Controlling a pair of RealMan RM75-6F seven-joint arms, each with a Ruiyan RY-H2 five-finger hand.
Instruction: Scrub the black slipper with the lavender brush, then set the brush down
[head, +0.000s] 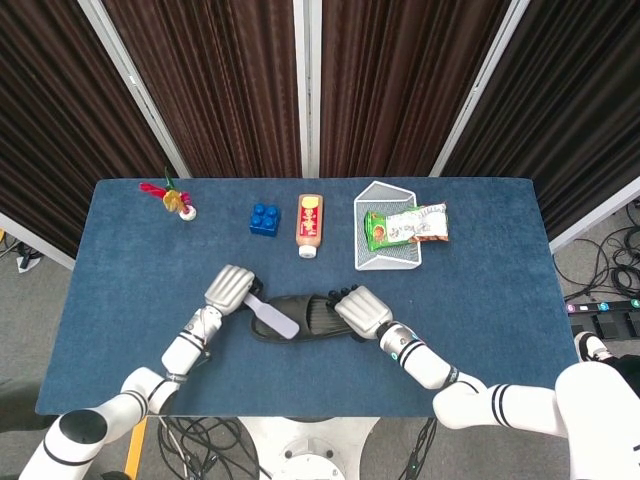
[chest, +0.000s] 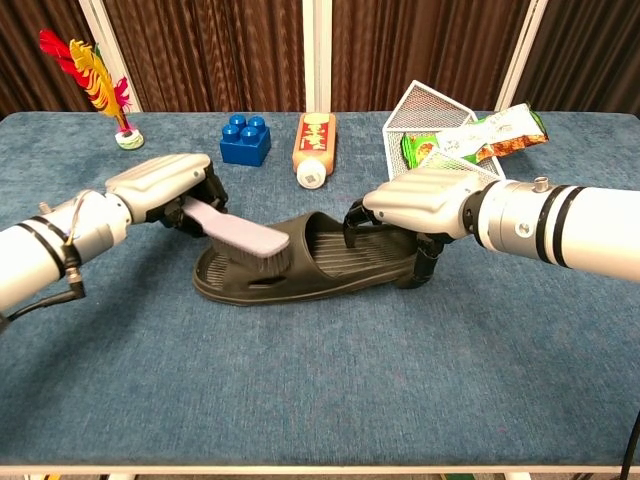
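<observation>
The black slipper (chest: 330, 262) (head: 315, 318) lies on its sole in the middle of the blue table, toe to the left. My right hand (chest: 425, 203) (head: 362, 308) grips its heel end. My left hand (chest: 165, 184) (head: 228, 288) holds the handle of the lavender brush (chest: 240, 235) (head: 272, 318), whose bristles press on the slipper's toe strap.
At the back stand a blue block (chest: 244, 139), a lying sauce bottle (chest: 313, 147), a tipped white wire basket (chest: 425, 118) with a snack bag (chest: 480, 133), and a feathered shuttlecock (chest: 100, 82) at the far left. The blue cloth (chest: 330, 390) reaches the near edge.
</observation>
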